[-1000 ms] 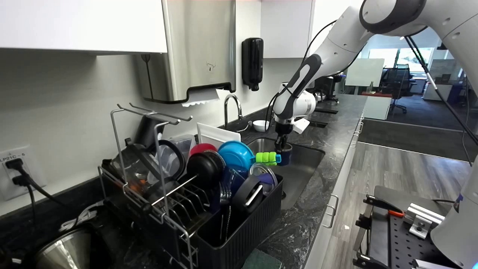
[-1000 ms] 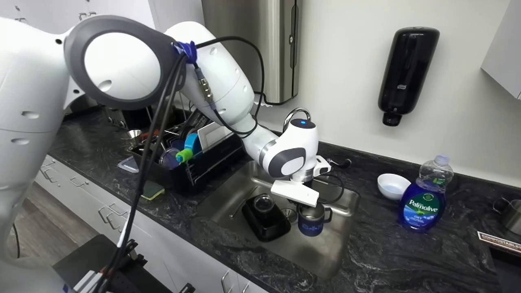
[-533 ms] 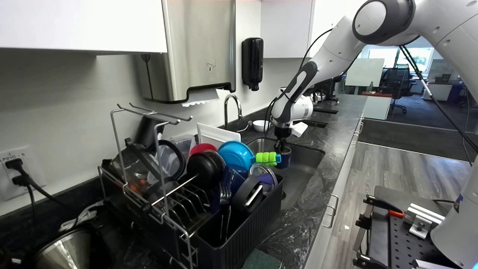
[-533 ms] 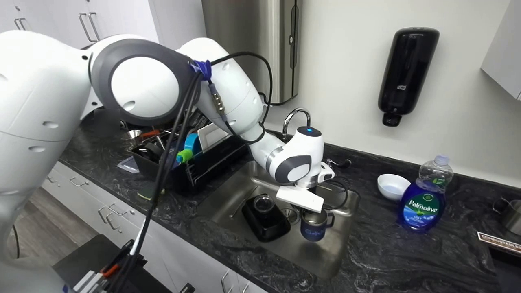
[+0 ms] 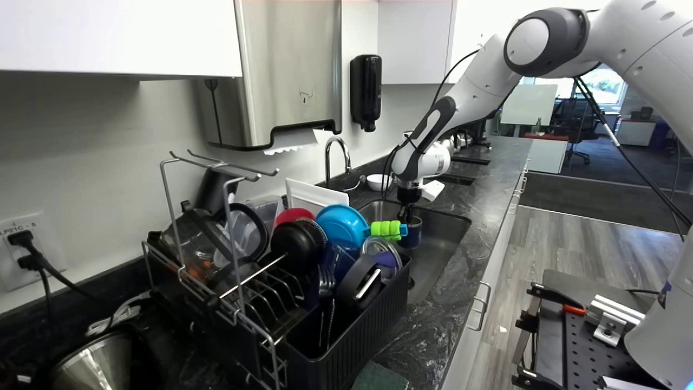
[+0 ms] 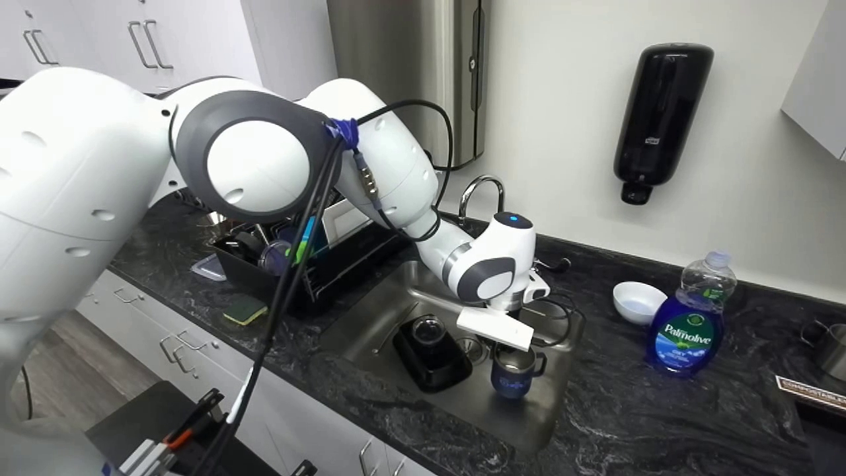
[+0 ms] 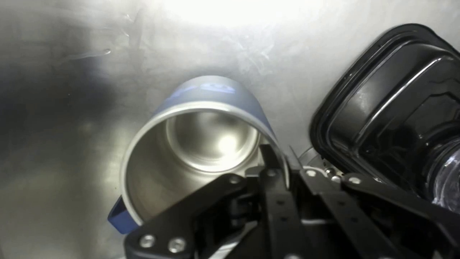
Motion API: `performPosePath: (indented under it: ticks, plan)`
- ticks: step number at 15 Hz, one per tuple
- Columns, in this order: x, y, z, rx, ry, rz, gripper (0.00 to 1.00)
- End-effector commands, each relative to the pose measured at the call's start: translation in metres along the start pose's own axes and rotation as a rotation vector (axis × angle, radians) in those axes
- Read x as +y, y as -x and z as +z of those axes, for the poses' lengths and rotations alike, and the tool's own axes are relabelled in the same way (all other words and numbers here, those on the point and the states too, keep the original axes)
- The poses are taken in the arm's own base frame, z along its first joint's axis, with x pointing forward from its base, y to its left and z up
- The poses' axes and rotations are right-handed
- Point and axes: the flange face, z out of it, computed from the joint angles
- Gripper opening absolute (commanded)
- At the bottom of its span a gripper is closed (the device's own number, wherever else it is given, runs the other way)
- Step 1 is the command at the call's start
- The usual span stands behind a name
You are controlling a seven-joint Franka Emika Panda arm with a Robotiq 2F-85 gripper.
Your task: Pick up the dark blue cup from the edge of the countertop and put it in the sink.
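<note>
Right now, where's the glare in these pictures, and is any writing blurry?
Wrist view: strong white glare on the sink floor, plus a bright spot inside the dark blue cup; in an exterior view, the lettering on that cup is too soft to read, though the soap bottle shows a legible brand; in an exterior view, the overhead cabinet is washed nearly plain white.

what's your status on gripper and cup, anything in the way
Gripper shut on dark blue cup, at the rim. Over sink floor, touching or not: can't tell. Black container alongside, apart; probably not in the way.
</note>
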Motion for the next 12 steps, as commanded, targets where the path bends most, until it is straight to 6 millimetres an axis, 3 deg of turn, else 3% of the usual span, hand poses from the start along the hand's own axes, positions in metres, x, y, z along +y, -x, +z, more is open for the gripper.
performPosePath:
  ticks: [1, 5, 6, 12]
  plan:
    - [0.000, 0.000, 0.000, -0.001, 0.000, 0.000, 0.07]
    - [0.000, -0.001, 0.000, -0.001, -0.001, 0.000, 0.07]
    - [0.003, 0.000, 0.005, -0.003, 0.010, 0.012, 0.02]
    - [0.000, 0.000, 0.019, 0.005, 0.041, 0.003, 0.02]
